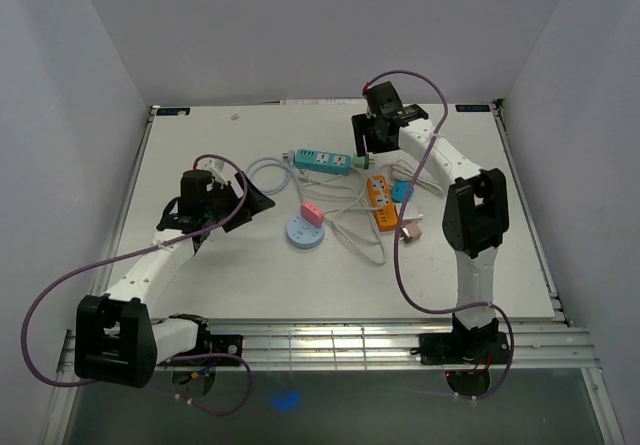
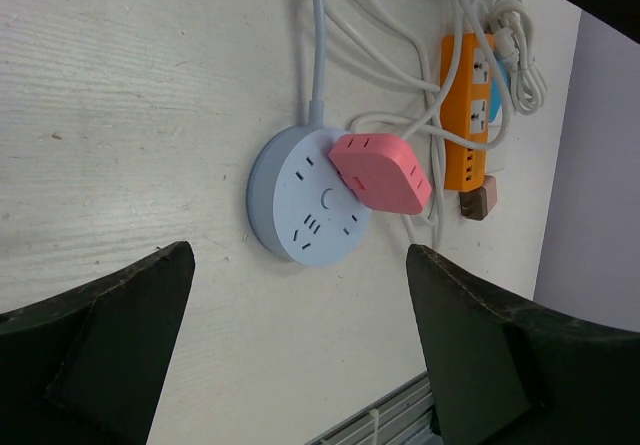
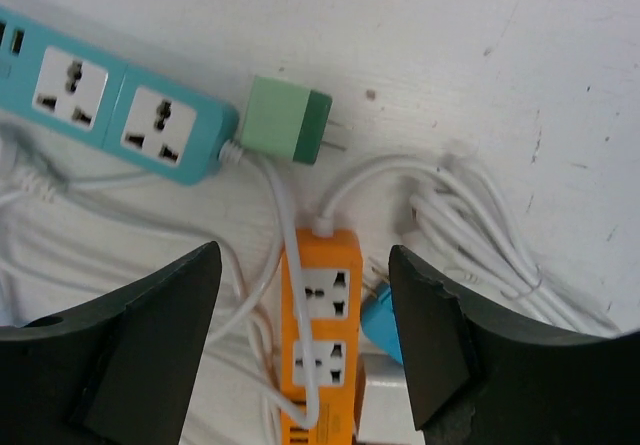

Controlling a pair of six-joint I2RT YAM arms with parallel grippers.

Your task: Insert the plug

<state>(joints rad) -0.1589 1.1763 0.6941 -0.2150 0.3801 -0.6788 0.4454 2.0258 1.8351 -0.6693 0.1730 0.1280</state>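
The left gripper hangs over the left half of the table with its jaws spread wide and nothing between them. In its wrist view the two dark fingers fill the lower corners and run out of the picture, so their tips alone are seen. Between them lies the round blue socket hub, and a pink adapter sits across its right rim; whether its pins are seated cannot be told, since its underside is hidden. Left of the hub the tabletop is bare out to the edge rail. Further right, white cables cross and loop over one another, and which lead belongs to which strip is hard to follow. The teal power strip is cut off at the left of the right wrist view. The green plug lies flat on the table, touching that strip's cable end, its two prongs pointing away from the strip over bare surface (it is seated in no socket). The right gripper hovers just above it, jaws apart and empty. An orange strip lies below, its lower end cut off. A small blue block beside it is partly hidden by a finger. Beyond the teal strip the table stays open up to the back wall.
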